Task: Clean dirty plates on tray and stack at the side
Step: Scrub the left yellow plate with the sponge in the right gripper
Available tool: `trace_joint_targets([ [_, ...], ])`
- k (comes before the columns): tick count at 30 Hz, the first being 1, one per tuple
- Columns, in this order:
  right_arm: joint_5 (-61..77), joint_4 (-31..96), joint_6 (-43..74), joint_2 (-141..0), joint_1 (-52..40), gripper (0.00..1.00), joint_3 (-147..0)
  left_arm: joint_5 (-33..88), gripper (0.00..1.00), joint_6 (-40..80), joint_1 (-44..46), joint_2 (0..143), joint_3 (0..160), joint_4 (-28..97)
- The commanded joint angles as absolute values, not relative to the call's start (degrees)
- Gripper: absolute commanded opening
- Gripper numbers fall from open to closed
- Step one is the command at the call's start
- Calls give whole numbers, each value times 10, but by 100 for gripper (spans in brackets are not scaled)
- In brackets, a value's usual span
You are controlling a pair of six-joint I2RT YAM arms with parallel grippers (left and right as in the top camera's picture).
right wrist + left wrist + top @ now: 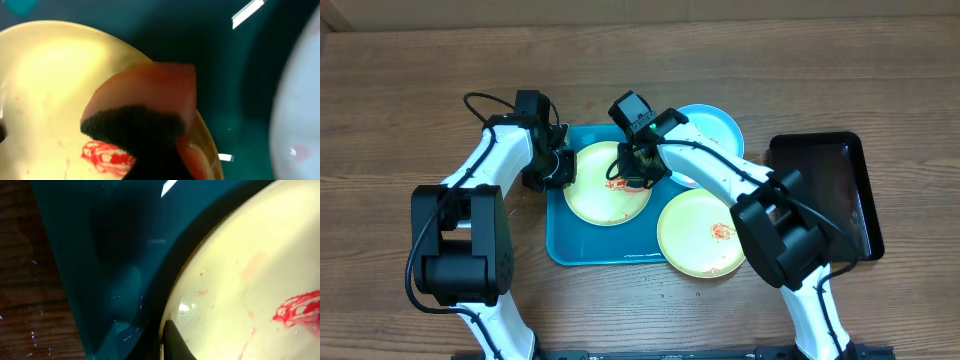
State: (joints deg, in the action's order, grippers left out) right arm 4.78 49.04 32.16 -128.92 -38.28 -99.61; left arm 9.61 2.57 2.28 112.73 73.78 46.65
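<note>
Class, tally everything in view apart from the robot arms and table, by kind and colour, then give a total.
Pale yellow-green round plastic plates: 2
Pale light blue round plastic plate: 1
Turquoise rectangular plastic tray: 1
Black rectangular tray: 1
Pinkish sponge with black face: 1
Total: 6

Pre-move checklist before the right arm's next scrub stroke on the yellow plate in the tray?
1. Sponge held in the right gripper: ok.
2. Sponge lined up with the sauce smear: ok, the smear lies just under its dark edge.
3. Sponge pressing on the yellow plate: cannot tell.
4. Left gripper at the plate's left rim: ok, shut there; whether it actually pinches the rim, cannot tell.
5. Plate lying inside the tray: ok.
6. Other plates clean: not ok, the second yellow plate shows red sauce.
</note>
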Motion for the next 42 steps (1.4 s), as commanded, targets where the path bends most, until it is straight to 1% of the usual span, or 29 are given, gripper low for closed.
trace_joint_targets([
  [1, 111, 484, 330, -1308, -392, 4, -1008, 75, 4, 13, 25, 1139, 740, 462],
  [12, 199, 435, 331, -1325, -433, 4, -1008, 75, 4, 13, 25, 1139, 740, 460],
  [16, 228, 458, 323, -1325, -437, 4, -1009, 75, 4, 13, 25, 1139, 740, 460],
  [18, 224, 487, 300, -1324, -436, 4, -1012, 75, 4, 13, 25, 1139, 740, 460],
  [22, 155, 566, 286, -1324, -421, 4, -1029, 75, 4, 13, 25, 1139, 740, 461],
  [26, 24, 631, 282, -1324, -406, 4, -1059, 74, 5, 12, 25, 1139, 740, 460],
  [29, -57, 629, 282, -1324, -404, 4, -1065, 71, 4, 12, 25, 1139, 740, 460],
  [33, -85, 577, 282, -1328, -404, 4, -1065, 71, 4, 13, 25, 1139, 740, 460],
  [37, -37, 493, 280, -1333, -404, 4, -1065, 71, 4, 13, 25, 1139, 740, 460],
  [39, 32, 449, 269, -1339, -404, 4, -1065, 71, 4, 12, 25, 1139, 740, 460],
  [42, 169, 407, 265, -1352, -404, 4, -1065, 71, 4, 13, 25, 1139, 740, 460],
])
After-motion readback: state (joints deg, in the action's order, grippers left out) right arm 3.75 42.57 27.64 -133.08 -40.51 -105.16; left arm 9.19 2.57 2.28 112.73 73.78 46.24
